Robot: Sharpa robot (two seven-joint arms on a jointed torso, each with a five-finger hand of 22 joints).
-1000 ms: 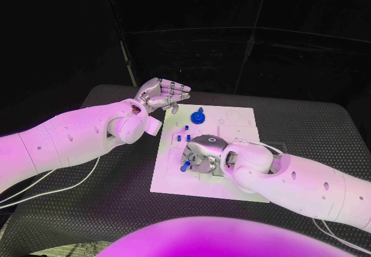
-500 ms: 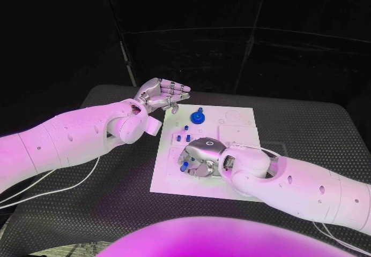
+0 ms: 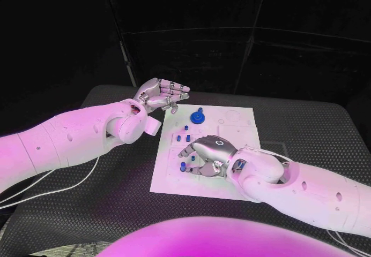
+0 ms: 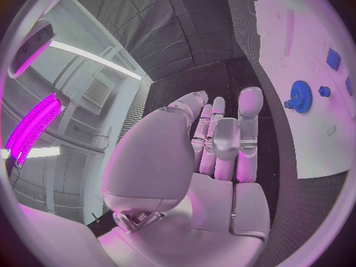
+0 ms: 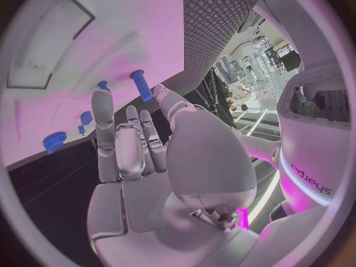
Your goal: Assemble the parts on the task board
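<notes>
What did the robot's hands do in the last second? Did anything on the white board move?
The right hand turned over the task board and slid a little toward the robot, with a blue peg by its fingertips; whether it grips the peg is unclear. The left hand stayed raised past the board's far left corner, holding nothing. The blue gear stayed put.
</notes>
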